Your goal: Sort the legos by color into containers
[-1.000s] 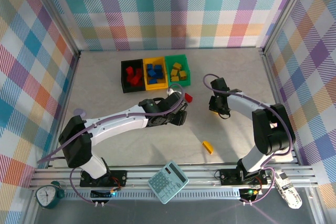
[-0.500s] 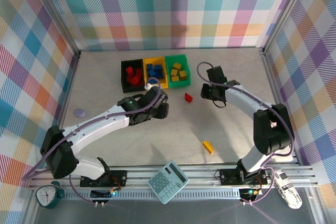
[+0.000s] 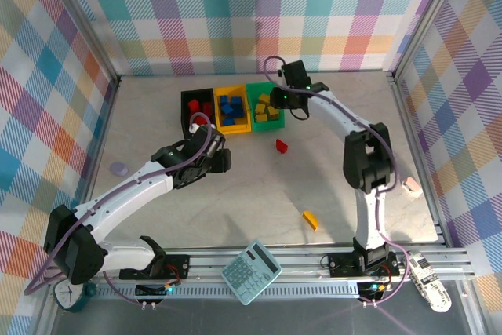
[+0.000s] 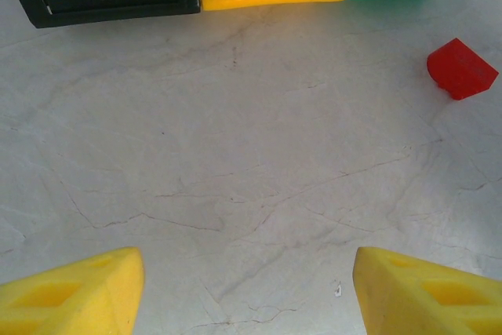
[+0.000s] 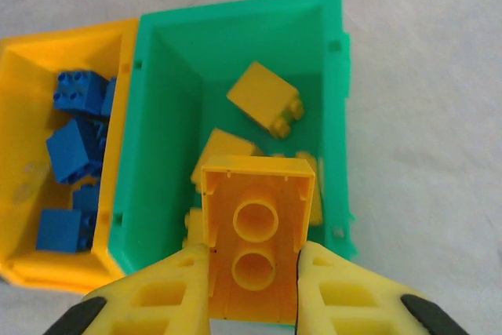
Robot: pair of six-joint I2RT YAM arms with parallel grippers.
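My right gripper (image 5: 252, 263) pinches a yellow lego (image 5: 255, 233) above the green bin (image 5: 333, 115), over its rim nearest the fingers. If I release here, it may clip that rim and bounce out. Left gripper (image 4: 249, 288) is spread, red lego (image 4: 461, 68) ahead-right.

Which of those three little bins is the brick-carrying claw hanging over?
The green bin, rightmost in the row: the right gripper holds a yellow brick above it.
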